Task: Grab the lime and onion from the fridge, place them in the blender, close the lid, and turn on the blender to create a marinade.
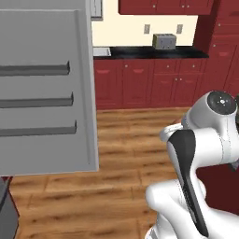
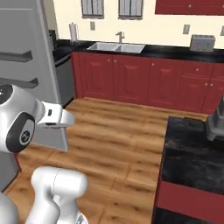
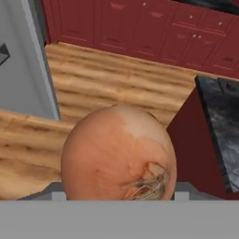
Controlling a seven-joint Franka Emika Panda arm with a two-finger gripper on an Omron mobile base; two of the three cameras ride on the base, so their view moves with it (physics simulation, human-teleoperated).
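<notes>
The onion (image 3: 116, 154), orange-brown with a dry root tuft, hangs above the wooden floor, close in front of the hand camera. My gripper (image 3: 119, 192) is shut on the onion, and the ball hides most of its fingers. The fridge (image 1: 46, 93) stands at the left with its grey shelved door swung open, and this fridge (image 2: 26, 65) also rises behind my arm on the left. The blender (image 2: 216, 122) stands on the dark counter at the far right edge. The lime and the lid are out of view.
A dark island counter (image 2: 192, 153) with a red side lies to the right, its corner (image 3: 224, 126) close to the hand. Red cabinets (image 2: 144, 83) line the back wall, with a sink (image 2: 116, 46) and a toaster (image 1: 164, 42). Open wooden floor (image 2: 118, 131) lies between.
</notes>
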